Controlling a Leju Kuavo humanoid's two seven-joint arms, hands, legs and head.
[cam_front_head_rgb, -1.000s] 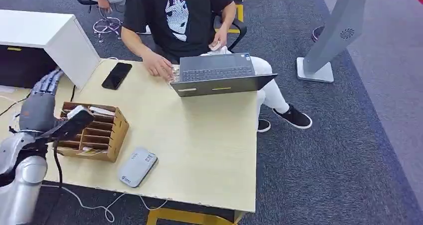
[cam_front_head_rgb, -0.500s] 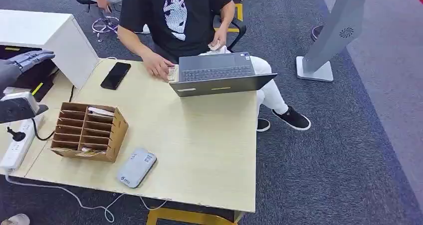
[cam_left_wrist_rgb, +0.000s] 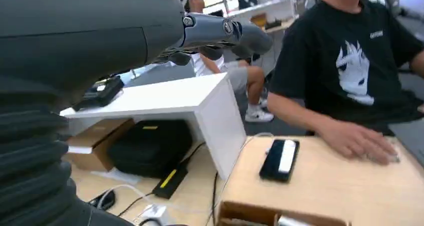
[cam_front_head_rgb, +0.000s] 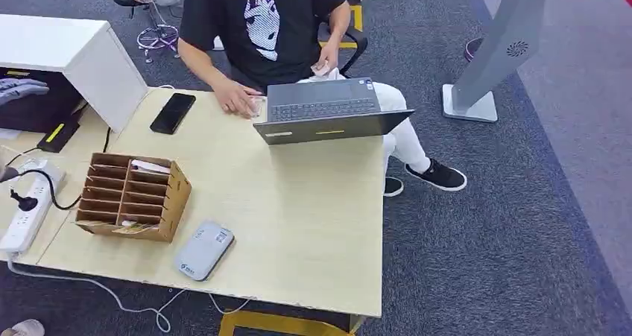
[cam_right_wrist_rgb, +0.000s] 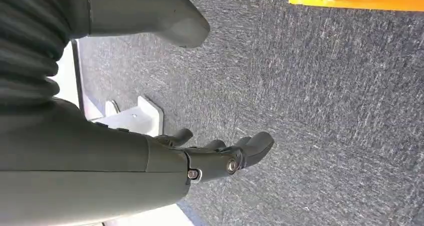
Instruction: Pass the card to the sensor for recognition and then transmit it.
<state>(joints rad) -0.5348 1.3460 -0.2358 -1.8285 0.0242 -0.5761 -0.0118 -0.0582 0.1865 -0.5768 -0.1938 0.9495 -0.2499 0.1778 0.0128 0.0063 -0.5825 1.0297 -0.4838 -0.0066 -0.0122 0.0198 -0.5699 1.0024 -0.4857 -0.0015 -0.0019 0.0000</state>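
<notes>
A cardboard slot organiser (cam_front_head_rgb: 134, 196) stands on the table's left part, with a white card (cam_front_head_rgb: 151, 166) in a top slot. Its edge and a card (cam_left_wrist_rgb: 292, 221) also show in the left wrist view. A flat grey sensor (cam_front_head_rgb: 205, 249) lies in front of the organiser near the table's front edge. My left hand (cam_front_head_rgb: 19, 89) is at the far left, well away from the organiser, over the dark space under a white shelf. Its fingers (cam_left_wrist_rgb: 225, 33) are stretched out and hold nothing. My right hand (cam_right_wrist_rgb: 200, 161) hangs over grey carpet, fingers apart and empty.
A person in a black shirt sits at the table's far side, one hand (cam_front_head_rgb: 238, 97) beside an open laptop (cam_front_head_rgb: 328, 112). A black phone (cam_front_head_rgb: 174, 112) lies near the white shelf (cam_front_head_rgb: 74, 53). A power strip (cam_front_head_rgb: 26, 213) with cables lies left. A grey kiosk stand (cam_front_head_rgb: 492, 60) rises at right.
My left hand has drawn away from the organiser, going left and back to the picture's edge. The person's hand by the laptop shifted slightly.
</notes>
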